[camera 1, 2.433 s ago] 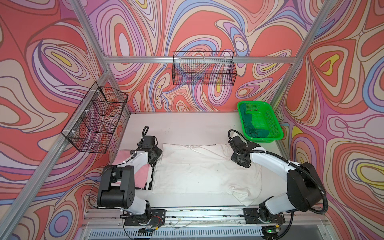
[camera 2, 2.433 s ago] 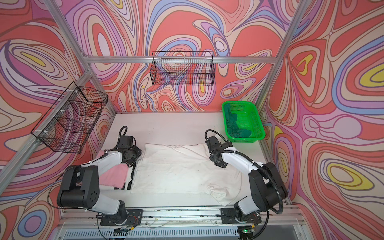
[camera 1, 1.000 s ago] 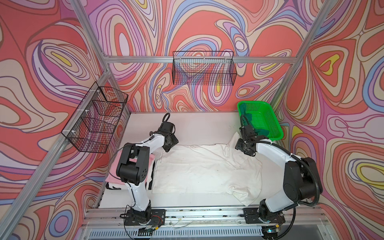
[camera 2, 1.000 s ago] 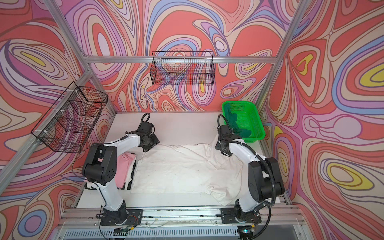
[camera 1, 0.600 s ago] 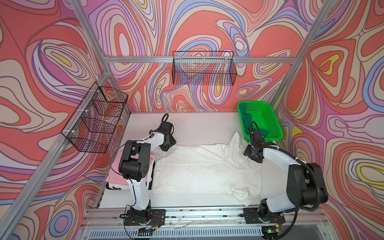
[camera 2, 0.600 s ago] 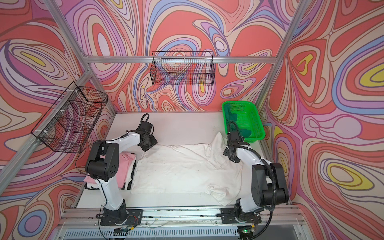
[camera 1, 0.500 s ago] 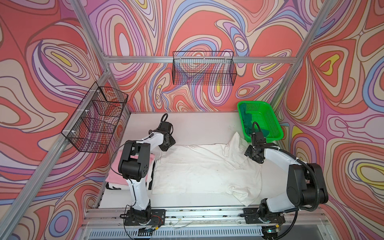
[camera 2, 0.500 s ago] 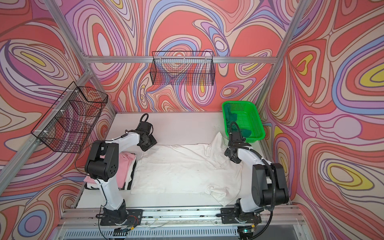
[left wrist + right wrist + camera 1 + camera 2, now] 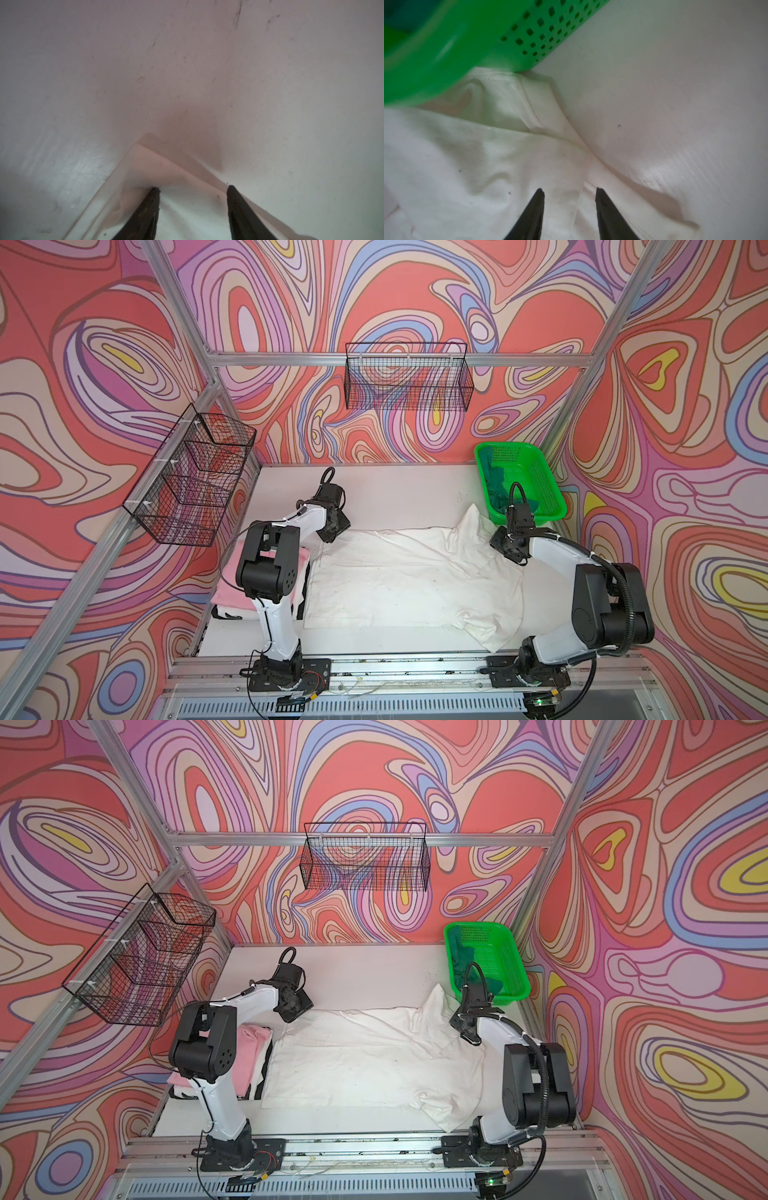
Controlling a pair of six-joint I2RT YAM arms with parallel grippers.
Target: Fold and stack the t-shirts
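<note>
Finding: the white shirt lies spread on the table. The left claw and right claw stand half open astride its far corners (nothing pinched yet). Step judged: taking hold. Next: close firmly, then fold forward.

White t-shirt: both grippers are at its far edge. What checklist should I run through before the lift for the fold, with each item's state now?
1. Left gripper over the far corner of the white t-shirt: ok, jaws open astride the cloth.
2. Right gripper over cloth: ok, jaws apart, not yet pinching.
3. Shirt free of the green basket: not ok, cloth lies against its wall.
4. Cloth flat: not ok, bunched near the right arm's base.
5. Pink t-shirt out of the way: ok, it lies beside the white one.
6. Both layers between each gripper's jaws: cannot tell.
</note>
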